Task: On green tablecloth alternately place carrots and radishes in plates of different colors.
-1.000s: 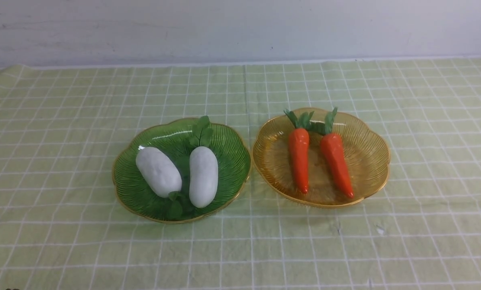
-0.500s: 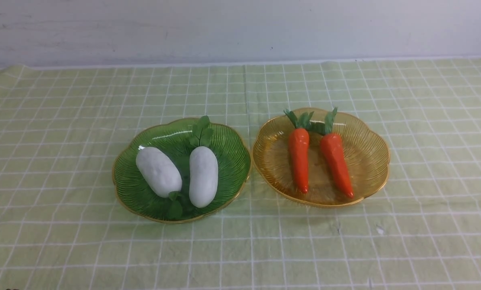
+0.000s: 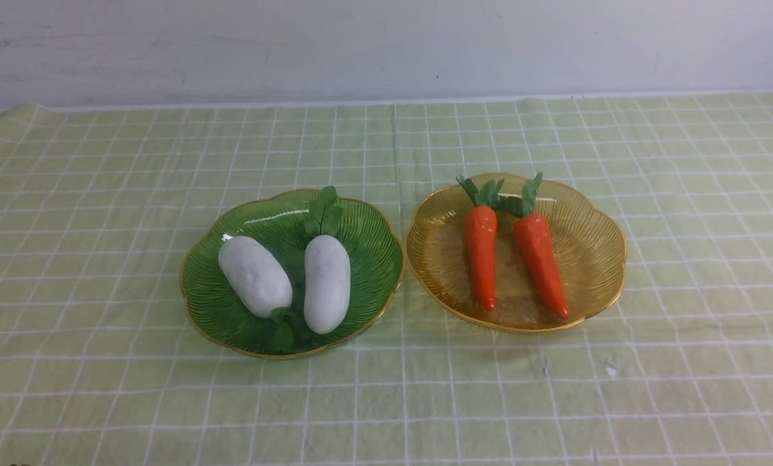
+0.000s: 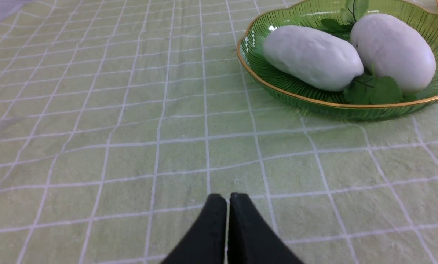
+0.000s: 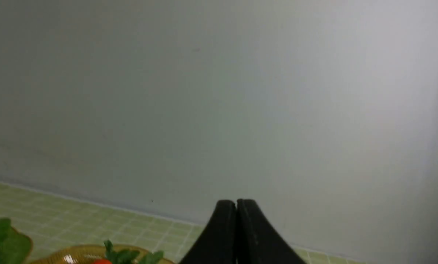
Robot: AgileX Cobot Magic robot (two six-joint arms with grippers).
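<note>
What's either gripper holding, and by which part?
Nothing: the left gripper and right gripper are both shut, with nothing between their fingertips.

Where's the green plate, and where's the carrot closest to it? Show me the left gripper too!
green plate point(image 3: 371, 249): front view, bare inside
carrot point(image 3: 481, 252): front view, orange body
left gripper point(image 4: 228, 200): left wrist view, between its fingertips

Pale wall point(image 3: 386, 52) behind, full width in front view (a few small dark specks, faint scuffs at left). Right wrist view: same wall, dim, fills most of it (a tiny dark speck low down).
</note>
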